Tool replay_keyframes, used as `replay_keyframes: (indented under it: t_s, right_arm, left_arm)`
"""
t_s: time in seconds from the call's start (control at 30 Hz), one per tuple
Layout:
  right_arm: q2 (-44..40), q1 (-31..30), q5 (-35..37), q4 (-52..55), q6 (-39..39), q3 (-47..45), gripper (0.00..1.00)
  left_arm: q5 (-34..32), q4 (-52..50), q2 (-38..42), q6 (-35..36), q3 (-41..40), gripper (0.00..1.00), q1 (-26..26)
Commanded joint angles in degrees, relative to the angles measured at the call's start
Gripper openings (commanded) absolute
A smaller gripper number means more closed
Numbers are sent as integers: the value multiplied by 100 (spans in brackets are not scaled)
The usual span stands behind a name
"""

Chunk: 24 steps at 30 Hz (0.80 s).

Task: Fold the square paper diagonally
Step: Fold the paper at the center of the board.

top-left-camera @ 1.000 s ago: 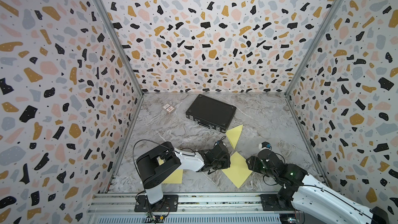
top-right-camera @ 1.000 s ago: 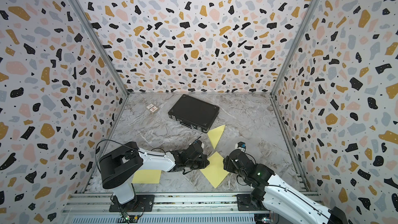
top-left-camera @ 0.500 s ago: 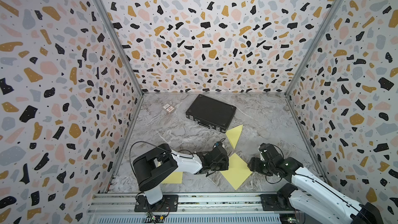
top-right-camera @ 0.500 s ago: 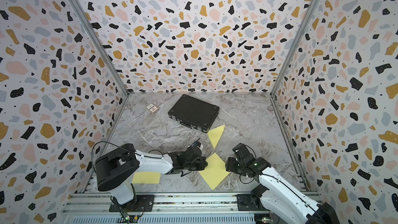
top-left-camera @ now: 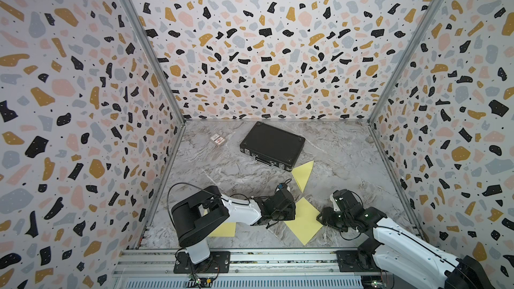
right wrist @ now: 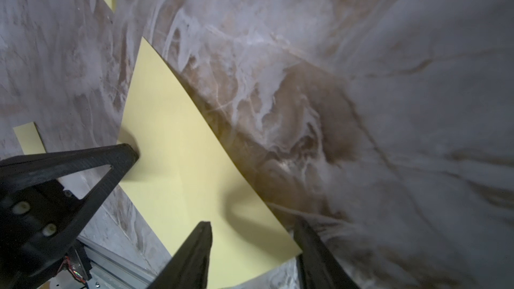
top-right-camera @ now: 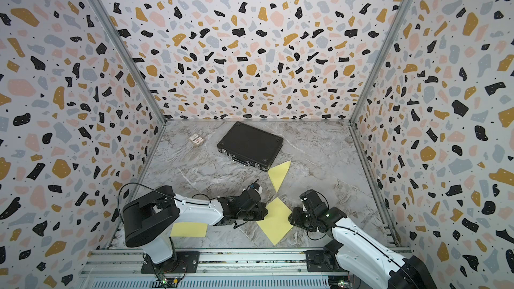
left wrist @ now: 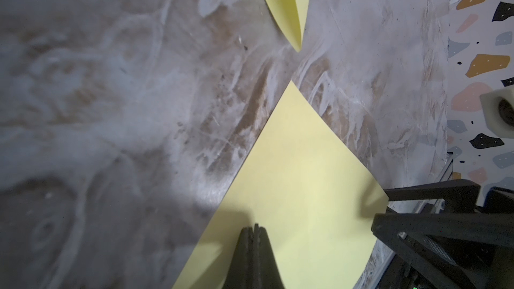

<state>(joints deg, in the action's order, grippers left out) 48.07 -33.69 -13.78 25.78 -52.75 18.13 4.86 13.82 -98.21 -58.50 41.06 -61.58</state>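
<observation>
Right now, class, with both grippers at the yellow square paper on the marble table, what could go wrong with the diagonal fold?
1. The right gripper straddles, jaws open, one corner of the yellow square paper, which lies nearly flat; closing may miss or crumple it.
2. The left gripper, shut, seems to pin only the opposite corner, so the paper could pivot and skew the crease.

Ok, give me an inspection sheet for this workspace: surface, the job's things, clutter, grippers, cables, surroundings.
Surface: marbled table, flat.
Job's things: square paper flat and unfolded near the front; folded yellow triangle beyond it; another yellow sheet partly under the left arm.
Clutter: black case, closed, at the back; small packet beside it.
Grippers: left gripper shut, tips on the square paper; right gripper open, fingers astride the opposite corner.
Cables: black cable looping over the left arm.
Surroundings: terrazzo-print walls on three sides; metal rail in front.
</observation>
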Motion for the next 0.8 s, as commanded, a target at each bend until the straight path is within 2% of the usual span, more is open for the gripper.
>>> replay_keyframes:
  t_s: [0.0,0.2,0.47,0.63,0.77]
  right_arm:
    - [-167,12,154,57,-69,-49,48]
    - [-502,12,-29,-479,-383,-274,46]
    - [-871,12,139,-207,-285,-158,42]
    - [-819,12,-27,-397,-352,-249,33]
    - [-738,12,93,-116,-209,-130,29]
  left_arm:
    - [-99,-945,-216,76,-256,0,-64]
    - [-152,-978,-251,58,-248,0,-125]
    - [-201,-978,-330,40,-256,0,-160]
    - [-214,-983,-338,32,-256,0,-161]
    - [-231,-1022,-365,49,-230,0,-175]
